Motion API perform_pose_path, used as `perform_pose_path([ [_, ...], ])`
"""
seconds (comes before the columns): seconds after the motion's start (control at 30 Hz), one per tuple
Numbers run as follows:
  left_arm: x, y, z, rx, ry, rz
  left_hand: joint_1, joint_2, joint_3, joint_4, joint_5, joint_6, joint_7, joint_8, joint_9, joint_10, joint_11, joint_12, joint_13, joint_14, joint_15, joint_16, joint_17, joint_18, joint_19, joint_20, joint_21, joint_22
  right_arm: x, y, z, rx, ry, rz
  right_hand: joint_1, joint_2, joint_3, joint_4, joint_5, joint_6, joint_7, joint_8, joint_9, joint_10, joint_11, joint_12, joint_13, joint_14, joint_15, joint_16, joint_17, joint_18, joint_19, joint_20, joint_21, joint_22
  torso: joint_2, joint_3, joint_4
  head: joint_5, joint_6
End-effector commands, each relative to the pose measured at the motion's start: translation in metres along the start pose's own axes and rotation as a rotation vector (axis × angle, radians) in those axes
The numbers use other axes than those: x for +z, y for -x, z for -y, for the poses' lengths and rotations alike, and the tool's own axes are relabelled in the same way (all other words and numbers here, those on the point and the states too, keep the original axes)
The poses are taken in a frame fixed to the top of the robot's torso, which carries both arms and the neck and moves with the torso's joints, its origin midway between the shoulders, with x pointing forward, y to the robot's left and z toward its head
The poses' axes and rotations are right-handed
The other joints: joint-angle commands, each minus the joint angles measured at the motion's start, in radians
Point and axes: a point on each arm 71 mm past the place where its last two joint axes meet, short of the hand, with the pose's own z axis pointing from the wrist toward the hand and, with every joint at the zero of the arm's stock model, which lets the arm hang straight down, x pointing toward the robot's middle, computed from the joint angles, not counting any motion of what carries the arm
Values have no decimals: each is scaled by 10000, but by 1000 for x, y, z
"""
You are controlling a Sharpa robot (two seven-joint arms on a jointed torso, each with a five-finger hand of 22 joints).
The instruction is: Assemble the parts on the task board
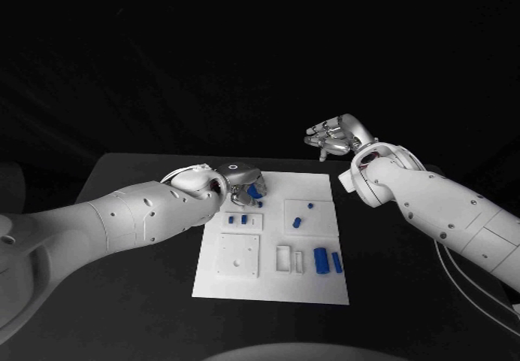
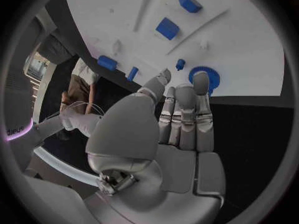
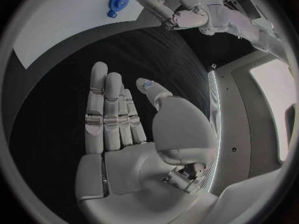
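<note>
The white task board (image 1: 276,282) lies in the middle of the black table. My left hand (image 1: 237,179) hovers at the board's far left corner with its fingers (image 2: 184,109) bent and nothing in them. Their tips reach a blue gear (image 2: 204,78) lying flat on the board (image 2: 249,50), also seen as the gear (image 1: 254,192) and the gear (image 3: 118,2). A small blue peg (image 2: 180,63) stands beside it. My right hand (image 1: 335,139) is raised beyond the board's far right corner, its fingers (image 3: 106,109) spread flat and holding nothing.
Two small blue pieces (image 1: 238,219) stand in a left block, two more blue pieces on the right plate. Two long blue bars (image 1: 328,260) lie at the board's right edge. A white square plate (image 1: 240,254) sits near the front left.
</note>
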Motion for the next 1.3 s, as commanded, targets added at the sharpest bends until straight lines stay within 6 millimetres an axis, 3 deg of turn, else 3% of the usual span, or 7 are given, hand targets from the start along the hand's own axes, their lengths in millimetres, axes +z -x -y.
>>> perform_pose_path([
  [0.03, 2, -5, 2, 565, -139, -453, 134, 7, -41, 94, 73, -122, -26, -29, -17, -127, -13, -39, -15, 154, -17, 26, -29, 160, 111, 13, 72, 191, 0, -1, -3, 21, 171, 66, -88, -13, 85, -2, 58, -9, 65, -6, 7, -113, -8, -60, -14, 77, 64, 107, 34, 196, 82, 71, 82, 44, 10, -11, 6, -17, -9],
  [0.37, 4, -12, -2, 782, 61, -839, 113, 63, 108, 292, 43, -171, -15, -33, -43, 219, -62, -46, -20, 402, -9, 95, 17, 249, 225, 53, 160, 195, 0, -3, -7, -4, 225, 78, -96, -96, 248, 92, 165, -17, 71, -4, 11, -208, 11, -86, -20, 216, 50, 389, 161, 276, 194, 66, 298, 377, 12, -5, -3, -40, -35],
  [0.77, 7, -17, -4, 861, 220, -671, -8, 73, 468, 506, 12, -179, -23, -35, -61, 475, -130, -47, -22, 431, -46, 98, 38, 224, 201, 30, 234, 195, -1, -3, -9, 3, 256, 85, -99, -103, 262, 111, 210, -10, 68, -3, 12, -209, 11, -83, -19, 212, 50, 400, 164, 281, 183, 68, 309, 422, 14, 3, -23, -78, -52],
  [0.87, 8, -18, -3, 835, 206, -528, -64, 30, 604, 592, -31, -460, -154, -41, -84, 704, -210, -48, -20, 451, -106, 93, 39, 202, 204, 1, 267, 191, -1, -3, -10, 5, 260, 78, -99, -103, 262, 111, 210, -10, 68, -3, 12, -209, 11, -83, -19, 212, 50, 400, 164, 281, 183, 68, 309, 422, 17, 6, -24, -90, -46],
  [1.07, 9, -18, -4, 813, 258, -275, -68, -26, 691, 747, -121, -670, -185, -37, -85, 895, -249, -47, -18, 510, -120, 68, 35, 166, 230, -28, 293, 187, -1, -4, -11, -1, 262, 67, -108, -114, 263, 123, 230, -9, 68, -3, 12, -211, 13, -84, -19, 209, 51, 403, 164, 282, 178, 70, 310, 439, 14, 2, -15, -101, -62],
  [1.3, 9, -15, -4, 759, 281, 105, -2, -8, 804, 826, -131, -295, -126, 4, -47, 1379, -340, -40, -8, 544, -141, 68, 50, 154, 247, -56, 335, 195, -1, -3, -10, -11, 239, 58, -108, -114, 263, 123, 230, -9, 68, -3, 12, -211, 13, -84, -19, 209, 51, 403, 164, 282, 178, 70, 310, 439, -1, 4, -6, -132, -76],
])
